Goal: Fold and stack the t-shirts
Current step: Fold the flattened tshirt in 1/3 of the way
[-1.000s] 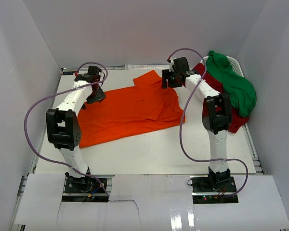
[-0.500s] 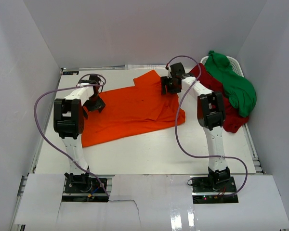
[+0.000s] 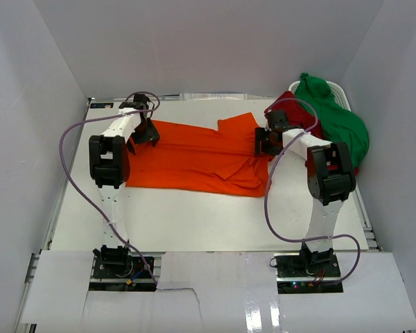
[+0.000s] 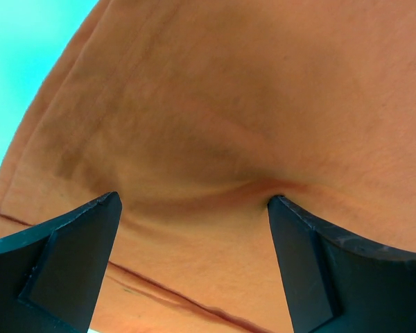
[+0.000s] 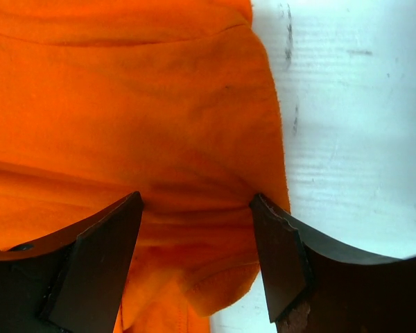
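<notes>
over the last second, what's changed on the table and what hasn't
The orange shirt was dragged and turned: slanted toward the near left before, it now stretches as a level band between the hands. The right hand moved right and nearer; the left hand shifted slightly back. Both have fingers apart, tips on the cloth. The green shirt and dark red shirt stayed piled at the far right.

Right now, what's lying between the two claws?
The orange t-shirt, spread on the table from the left claw to the right claw; the top view shows it.
</notes>
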Tool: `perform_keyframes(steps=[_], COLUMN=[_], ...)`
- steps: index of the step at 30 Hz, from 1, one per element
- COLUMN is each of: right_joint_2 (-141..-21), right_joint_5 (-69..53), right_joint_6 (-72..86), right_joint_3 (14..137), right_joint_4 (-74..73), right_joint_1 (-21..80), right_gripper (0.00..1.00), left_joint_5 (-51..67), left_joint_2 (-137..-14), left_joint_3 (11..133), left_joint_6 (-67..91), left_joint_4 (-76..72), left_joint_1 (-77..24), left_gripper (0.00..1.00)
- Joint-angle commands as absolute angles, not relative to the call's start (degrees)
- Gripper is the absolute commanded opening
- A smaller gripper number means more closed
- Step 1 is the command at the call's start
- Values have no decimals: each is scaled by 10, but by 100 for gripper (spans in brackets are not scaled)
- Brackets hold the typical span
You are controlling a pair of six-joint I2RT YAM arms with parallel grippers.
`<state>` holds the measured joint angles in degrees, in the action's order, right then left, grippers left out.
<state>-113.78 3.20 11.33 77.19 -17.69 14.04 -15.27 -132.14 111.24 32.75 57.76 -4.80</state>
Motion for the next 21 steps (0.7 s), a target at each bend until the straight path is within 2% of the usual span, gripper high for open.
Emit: perform_keyframes(steps=[1,10,21], right_joint_2=[-1132,-1222,-1248], right_joint_5=[74,40,31], right_joint_6=[127,120,110], right_joint_3=[741,884,940], right_joint_4=[-196,-233,-241], right_joint_1=[138,139,139], right_gripper=[71,71,72], left_joint_5=[-139,-175,-228], left_joint_2=[-1346,-1300,-1229], left_joint_3=[1124,1035,896], left_joint_6=[298,298,339], left_joint_4=[585,577,563], left_joint_1=[-46,-96,-99], left_gripper=[98,98,98])
